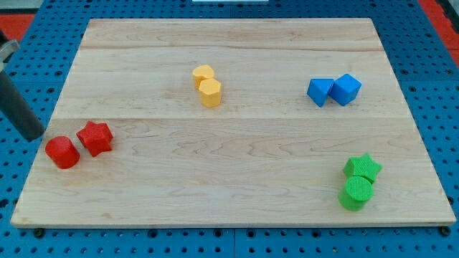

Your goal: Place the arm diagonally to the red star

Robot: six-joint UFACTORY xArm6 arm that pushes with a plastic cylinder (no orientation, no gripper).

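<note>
At the view's left edge, a dark rod slants down from the top-left corner, its tip (34, 135) resting just off the wooden worktop (237, 186), over the blue pegboard (14, 201) that surrounds it. No claw is fitted to this arm; the rod simply ends in a blunt tip, holding nothing.

The red star (95, 137) lies near the worktop's left edge, a little to the right of the tip and at about the same height in the view. Touching or nearly touching the star, to its lower left, sits a red cylinder (62, 152), which is just below and to the right of the tip.

Well apart from these, two yellow blocks (207, 86), one heart-shaped and one six-sided, stand pressed together near the top middle. Toward the view's right, a blue triangular block (320, 92) sits against a blue cube (346, 89). Near the bottom right corner, a green star (363, 168) leans against a green cylinder (356, 193).
</note>
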